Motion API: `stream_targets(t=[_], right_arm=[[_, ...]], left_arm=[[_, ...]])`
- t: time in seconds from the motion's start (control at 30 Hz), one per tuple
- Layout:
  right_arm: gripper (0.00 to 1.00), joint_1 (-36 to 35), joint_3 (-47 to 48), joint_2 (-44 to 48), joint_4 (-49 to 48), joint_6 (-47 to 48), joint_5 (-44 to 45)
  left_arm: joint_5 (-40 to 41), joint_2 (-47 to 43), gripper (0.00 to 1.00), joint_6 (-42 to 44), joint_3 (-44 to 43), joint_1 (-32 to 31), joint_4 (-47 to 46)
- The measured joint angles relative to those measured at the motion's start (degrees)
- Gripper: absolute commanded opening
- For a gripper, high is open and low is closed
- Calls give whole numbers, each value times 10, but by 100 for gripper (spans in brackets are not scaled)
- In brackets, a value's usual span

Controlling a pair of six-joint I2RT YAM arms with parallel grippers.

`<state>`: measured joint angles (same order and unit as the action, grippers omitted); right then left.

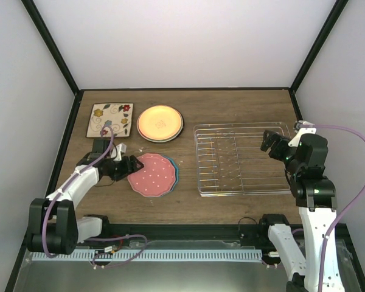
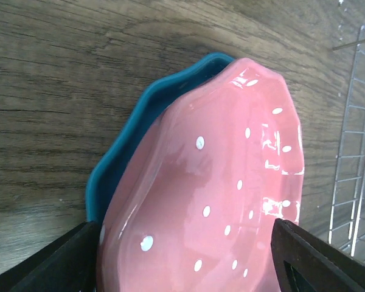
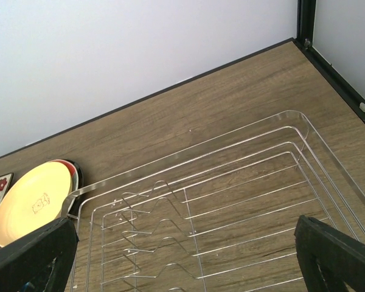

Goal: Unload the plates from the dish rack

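The silver wire dish rack [image 1: 243, 159] stands at the right and holds no plates; it also shows in the right wrist view [image 3: 231, 201]. The pink-red scalloped plate [image 1: 151, 175] lies on the teal plate [image 1: 175, 173] left of the rack. My left gripper [image 1: 125, 167] is open at the pink plate's left rim. In the left wrist view the pink plate [image 2: 219, 201] sits tilted between the spread fingers, over the teal plate [image 2: 118, 164]. The orange-yellow plate [image 1: 160, 121] tops a stack with a red rim [image 3: 73, 173] under it. The square cream floral plate [image 1: 109, 120] lies far left. My right gripper [image 1: 271, 143] is open and empty above the rack. The cream striped-rim plate is not discernible.
Black frame posts and white walls close in the table on three sides. The rack's corner [image 2: 353, 164] is close beyond the pink plate. Bare wood lies in front of the plates and between the pink plate and the rack.
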<state>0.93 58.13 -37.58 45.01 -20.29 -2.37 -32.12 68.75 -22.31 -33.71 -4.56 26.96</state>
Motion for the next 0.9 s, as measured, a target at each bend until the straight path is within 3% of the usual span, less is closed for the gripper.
stream_targets(t=[0.6,0.9], right_arm=[[100,0,0,11,21,-14,8],[100,0,0,-115,27,-19,-65]], left_arm=[[95,100,92,29,-118,-40,19],[201,117,93,73,-242,-41,17]])
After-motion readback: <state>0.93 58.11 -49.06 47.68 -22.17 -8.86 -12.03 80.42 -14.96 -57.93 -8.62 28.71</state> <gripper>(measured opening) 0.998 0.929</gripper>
